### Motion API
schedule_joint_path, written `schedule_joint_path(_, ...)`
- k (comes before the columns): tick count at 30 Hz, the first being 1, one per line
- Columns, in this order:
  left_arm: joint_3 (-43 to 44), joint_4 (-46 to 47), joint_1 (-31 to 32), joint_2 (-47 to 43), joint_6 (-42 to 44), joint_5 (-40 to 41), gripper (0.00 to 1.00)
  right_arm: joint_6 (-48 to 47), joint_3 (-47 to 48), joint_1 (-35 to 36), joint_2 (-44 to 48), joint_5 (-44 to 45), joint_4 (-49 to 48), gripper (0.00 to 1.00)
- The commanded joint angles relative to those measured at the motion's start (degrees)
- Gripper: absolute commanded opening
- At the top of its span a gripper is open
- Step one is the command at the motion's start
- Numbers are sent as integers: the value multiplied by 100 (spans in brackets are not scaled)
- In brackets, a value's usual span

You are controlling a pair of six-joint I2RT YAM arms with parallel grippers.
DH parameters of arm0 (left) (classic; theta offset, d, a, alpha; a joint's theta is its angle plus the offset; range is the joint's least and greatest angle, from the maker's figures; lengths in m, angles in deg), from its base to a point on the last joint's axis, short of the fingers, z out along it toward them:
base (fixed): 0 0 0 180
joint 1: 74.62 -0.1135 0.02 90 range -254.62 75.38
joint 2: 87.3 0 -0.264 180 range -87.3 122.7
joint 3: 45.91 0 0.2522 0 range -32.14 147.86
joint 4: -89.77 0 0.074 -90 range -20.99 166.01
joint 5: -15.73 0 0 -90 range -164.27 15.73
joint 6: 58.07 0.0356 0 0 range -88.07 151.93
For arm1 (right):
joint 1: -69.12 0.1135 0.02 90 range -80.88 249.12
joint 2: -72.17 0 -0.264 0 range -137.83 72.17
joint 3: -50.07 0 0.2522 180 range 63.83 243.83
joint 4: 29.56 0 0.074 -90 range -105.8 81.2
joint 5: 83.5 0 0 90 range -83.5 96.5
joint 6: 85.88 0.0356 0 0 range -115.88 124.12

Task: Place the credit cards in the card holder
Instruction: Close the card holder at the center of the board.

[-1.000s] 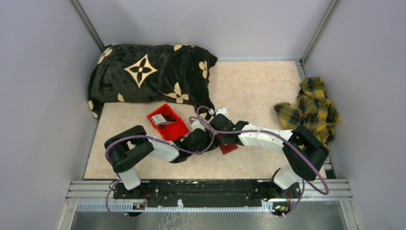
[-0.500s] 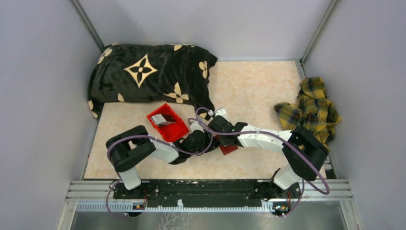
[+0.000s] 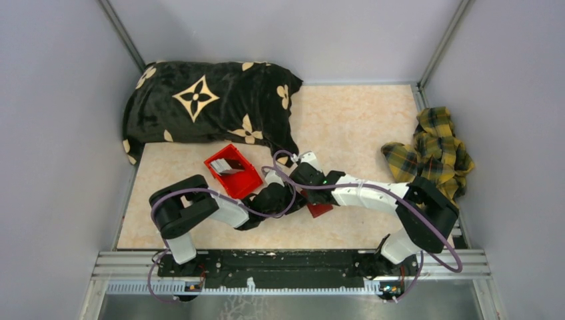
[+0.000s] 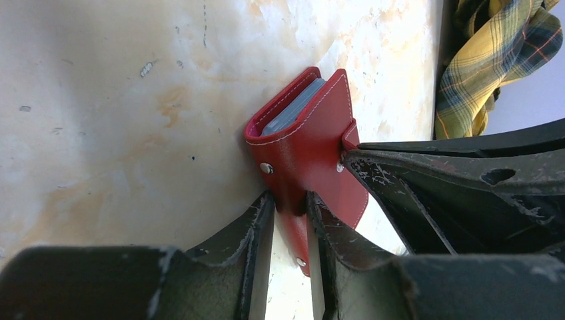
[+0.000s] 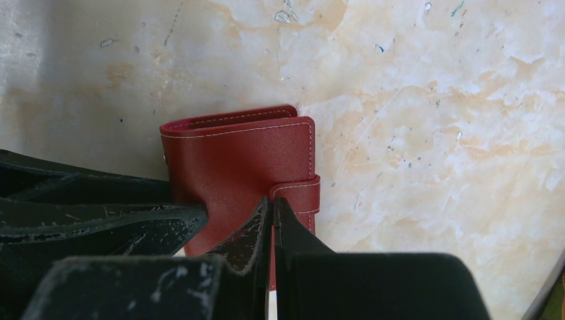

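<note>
Top view. Shows the card holder [image 3: 320,208] on the table [image 3: 346,120], near the middle, half hidden under the left gripper [image 3: 293,195] and the right gripper [image 3: 305,192]. Also shows a red bin [image 3: 233,177] just to the left, a black pillow [image 3: 206,100] far left and a plaid cloth [image 3: 433,150] at the right edge.

Left wrist view. Shows the card holder [image 4: 306,147] folded, gaping a little at its far end, with grey-blue layers inside; cannot tell if cards or lining. Left gripper [image 4: 290,197] fingers narrow, pinching the folded spine of the holder. Right gripper [image 4: 433,173] touching its right side.

Right wrist view. Shows the card holder [image 5: 233,160] flat on the table, with the snap tab [image 5: 300,193] on its right. Right gripper [image 5: 273,203] fingers pressed tight together, tips at the tab; cannot tell if pinching it. Left gripper [image 5: 100,200] at the holder's left side.
</note>
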Motion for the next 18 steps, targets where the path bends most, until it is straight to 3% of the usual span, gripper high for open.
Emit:
schedule_joint_path(1, -296, -1213, 93, 364, 136, -223, 33, 60, -8, 89, 248, 195, 73, 0)
schedule_joint_path(18, -261, -1239, 99, 388, 139, -229, 32, 50, -193, 100, 432, 199, 119, 0)
